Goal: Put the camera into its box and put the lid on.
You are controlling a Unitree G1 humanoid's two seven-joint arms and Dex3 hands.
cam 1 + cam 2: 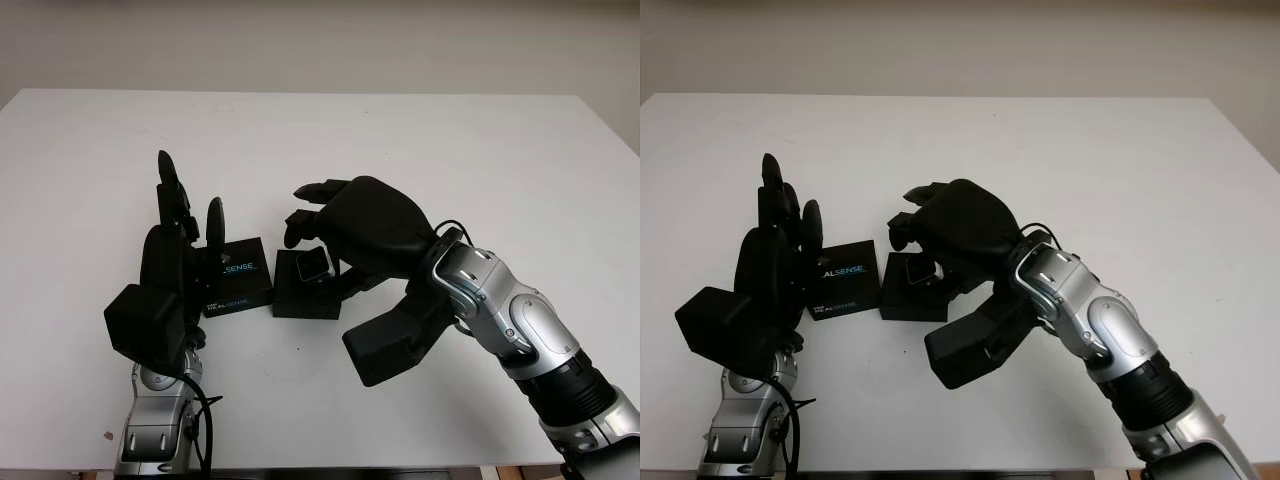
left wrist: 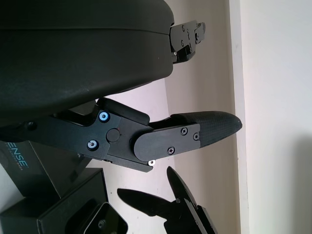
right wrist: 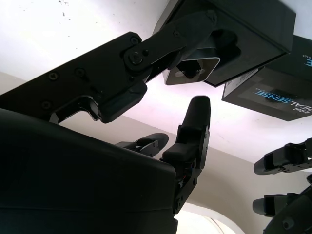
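In the open black box (image 1: pixel 303 287) near the middle of the white counter (image 1: pixel 480 170) sits the camera (image 1: pixel 311 266), tilted. The right hand (image 1: pixel 318 215) hovers over it, open, holding nothing. Just beside the box lies the printed lid (image 1: pixel 236 277). The left hand (image 1: pixel 180 215) stands upright beside the lid, open.

- Left hand (image 1: pixel 175 235): raised upright at the near left of the table, fingers pointing away from the robot, open, holding nothing.
- Right hand (image 1: pixel 335 225): reached in from the near right, palm down, fingers pointing left and partly bent, holding nothing.
- Right forearm (image 1: pixel 510 325): angled up from the bottom right corner.
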